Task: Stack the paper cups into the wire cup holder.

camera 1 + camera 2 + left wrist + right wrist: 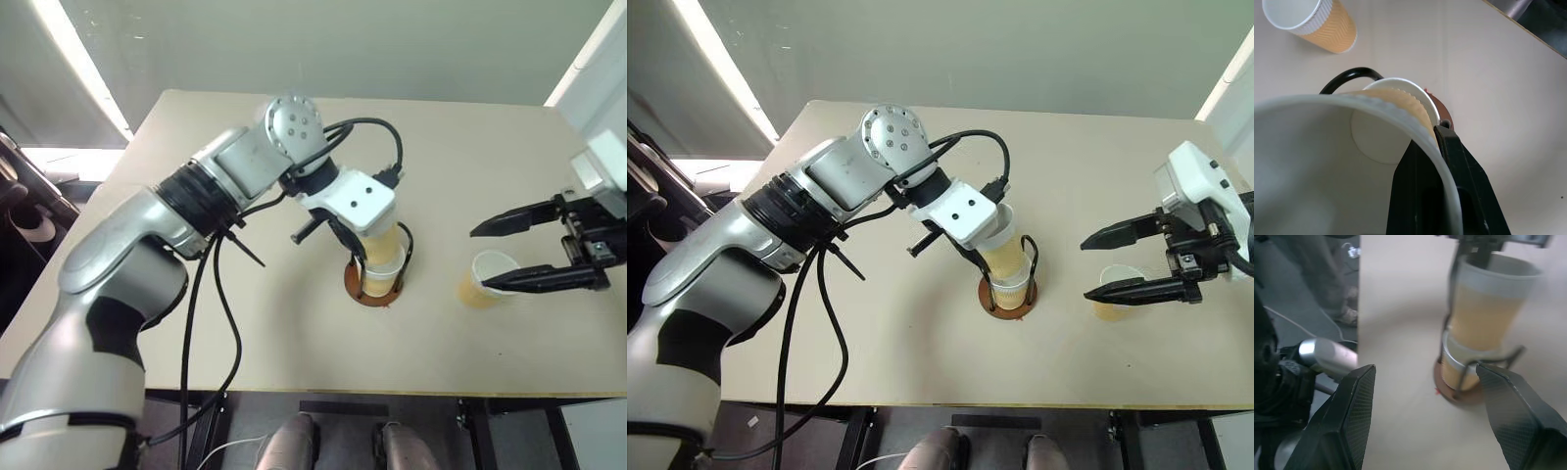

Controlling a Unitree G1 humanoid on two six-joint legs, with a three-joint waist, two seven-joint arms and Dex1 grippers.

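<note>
**Second cup going into the holder**

On the table (pixel 294 333), the left gripper (pixel 991 257), clamped on a paper cup (pixel 1007 253), lowers it onto 1 cup (pixel 1012 291) seated in the wire cup holder (pixel 1010 304). Keep it centred between the loops. The right gripper (pixel 514 253) stands apart above the third cup (pixel 485 279), at right.

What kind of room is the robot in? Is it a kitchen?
Probably not a kitchen; it looks more like a lab or workshop. The plain beige table has bare black metal legs, long strip lights run along the side, and the table carries tan paper cups and a brown-based wire cup holder.
</note>
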